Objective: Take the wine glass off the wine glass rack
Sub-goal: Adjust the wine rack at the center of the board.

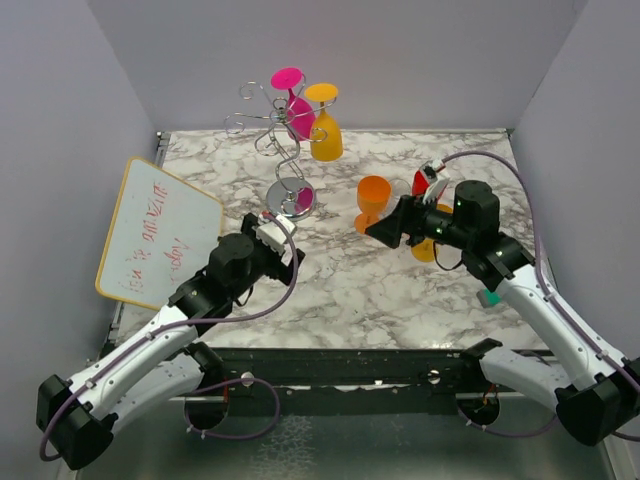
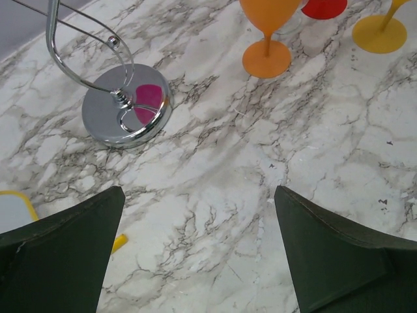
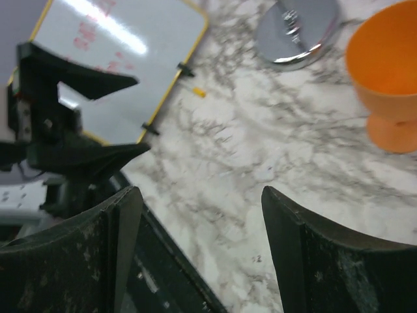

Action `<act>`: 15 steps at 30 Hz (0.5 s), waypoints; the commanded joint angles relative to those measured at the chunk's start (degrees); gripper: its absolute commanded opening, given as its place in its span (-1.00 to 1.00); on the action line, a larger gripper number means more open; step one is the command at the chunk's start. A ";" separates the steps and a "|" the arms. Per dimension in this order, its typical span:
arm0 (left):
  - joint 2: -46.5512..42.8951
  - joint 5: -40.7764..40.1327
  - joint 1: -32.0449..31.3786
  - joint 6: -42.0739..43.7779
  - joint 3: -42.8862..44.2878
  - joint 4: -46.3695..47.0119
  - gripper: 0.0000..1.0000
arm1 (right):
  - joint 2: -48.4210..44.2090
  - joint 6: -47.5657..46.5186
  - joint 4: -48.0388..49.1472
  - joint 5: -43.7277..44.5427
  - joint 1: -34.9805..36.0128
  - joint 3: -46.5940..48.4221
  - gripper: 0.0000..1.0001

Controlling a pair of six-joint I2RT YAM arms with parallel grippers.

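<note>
Nearest the arm bases, just short of the wine glass rack (image 1: 290,198), the left claw (image 2: 199,190) gapes wide and empty; right of the rack, the right claw (image 3: 200,190), fingers spread on nothing, hovers beside an orange glass (image 1: 372,200) standing on the desk (image 1: 400,290). High on the rack hang a pink wine glass (image 1: 298,115) and a yellow wine glass (image 1: 326,135); the step looks like reaching for one, then sliding its foot off the wire
</note>
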 commanded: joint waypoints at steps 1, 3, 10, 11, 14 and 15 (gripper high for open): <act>2.97 11.94 3.76 -5.50 4.59 -0.58 0.98 | 0.31 7.27 11.30 -22.41 -0.14 -6.05 0.59; 4.76 16.48 4.88 -11.27 7.54 0.22 0.98 | 0.20 7.13 10.80 -24.42 0.10 -6.96 0.59; 16.09 23.80 5.50 -18.01 29.16 -5.85 0.98 | -2.82 0.90 4.29 -23.46 0.15 -7.32 0.61; 17.56 24.79 5.69 -18.36 31.51 -5.95 0.98 | -2.84 0.76 4.24 -23.37 0.15 -7.54 0.61; 21.73 26.32 6.48 -19.80 36.83 -6.10 0.98 | -2.70 1.02 4.26 -23.27 0.15 -7.98 0.61; 22.89 26.23 6.66 -20.38 37.86 -6.27 0.97 | -2.69 1.26 4.36 -23.03 0.16 -8.10 0.61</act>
